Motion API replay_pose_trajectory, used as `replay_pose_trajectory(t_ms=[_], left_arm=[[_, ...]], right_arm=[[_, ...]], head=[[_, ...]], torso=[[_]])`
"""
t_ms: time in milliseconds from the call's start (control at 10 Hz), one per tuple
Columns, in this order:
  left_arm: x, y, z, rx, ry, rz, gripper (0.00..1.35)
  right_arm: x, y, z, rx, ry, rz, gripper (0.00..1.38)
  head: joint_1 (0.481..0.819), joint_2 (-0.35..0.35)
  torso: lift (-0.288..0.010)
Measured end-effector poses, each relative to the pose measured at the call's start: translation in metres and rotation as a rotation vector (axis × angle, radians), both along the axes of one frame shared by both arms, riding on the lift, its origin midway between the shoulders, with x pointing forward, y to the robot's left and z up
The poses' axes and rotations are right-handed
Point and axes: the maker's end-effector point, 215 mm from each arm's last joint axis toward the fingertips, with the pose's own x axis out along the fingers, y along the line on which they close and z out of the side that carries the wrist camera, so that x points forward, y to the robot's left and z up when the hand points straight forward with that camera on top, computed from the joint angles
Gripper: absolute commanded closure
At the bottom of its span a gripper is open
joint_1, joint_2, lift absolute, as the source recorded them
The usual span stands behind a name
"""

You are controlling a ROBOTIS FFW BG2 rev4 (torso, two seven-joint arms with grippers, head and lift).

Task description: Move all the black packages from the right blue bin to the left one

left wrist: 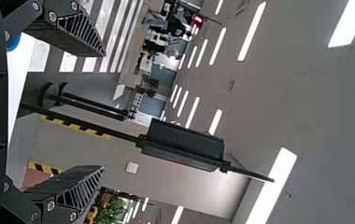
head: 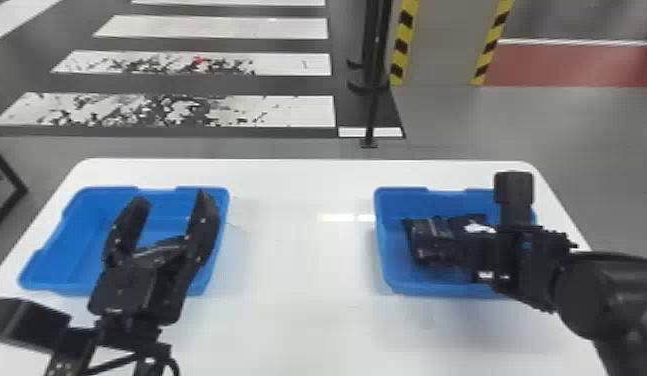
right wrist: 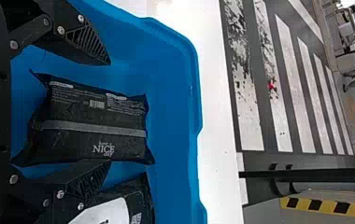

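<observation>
Our right gripper [right wrist: 110, 112] is partly open and empty, so let's centre it around the black package [right wrist: 73, 143] just ahead before squeezing.

Open on both sides, with two arms in frame.
Showing left arm [head: 76, 347] from the bottom edge at lower left of the head view, with left gripper [head: 172, 197] pointing up-frame, leaning slightly right, fingers well apart. Showing right arm [head: 612, 290] from the right edge at lower right, extended leftward, with right gripper [head: 492, 255] right of centre. Reading finger gaps in the wrist views for left gripper [left wrist: 104, 111] and right gripper [right wrist: 110, 112] alike.
</observation>
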Motion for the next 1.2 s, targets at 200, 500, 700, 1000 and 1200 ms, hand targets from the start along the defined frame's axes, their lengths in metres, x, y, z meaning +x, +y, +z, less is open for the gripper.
replay_pose_trajectory(t_ms=[200, 500, 700, 1000, 1200], left_arm=[[-0.001, 0.002, -0.002, -0.005, 0.005, 0.002, 0.19], [-0.002, 0.003, -0.002, -0.012, 0.006, 0.006, 0.19], [-0.002, 0.005, -0.002, -0.014, 0.004, 0.009, 0.19], [-0.003, 0.008, 0.001, -0.015, -0.006, 0.017, 0.19], [-0.004, 0.011, 0.003, -0.02, -0.013, 0.023, 0.19]], right_arm=[[-0.001, -0.004, -0.009, -0.009, 0.019, -0.012, 0.32], [-0.002, -0.005, -0.019, -0.003, 0.035, -0.027, 0.42], [-0.001, -0.002, -0.027, 0.03, 0.048, -0.03, 0.71], [0.004, 0.012, -0.021, 0.089, 0.012, -0.012, 1.12], [-0.004, 0.028, -0.008, 0.161, -0.027, 0.01, 1.13]], head=[[0.695, -0.013], [0.695, -0.014], [0.695, -0.008], [0.695, 0.009], [0.695, 0.031]], torso=[[-0.14], [-0.14], [-0.14], [-0.14], [-0.14]])
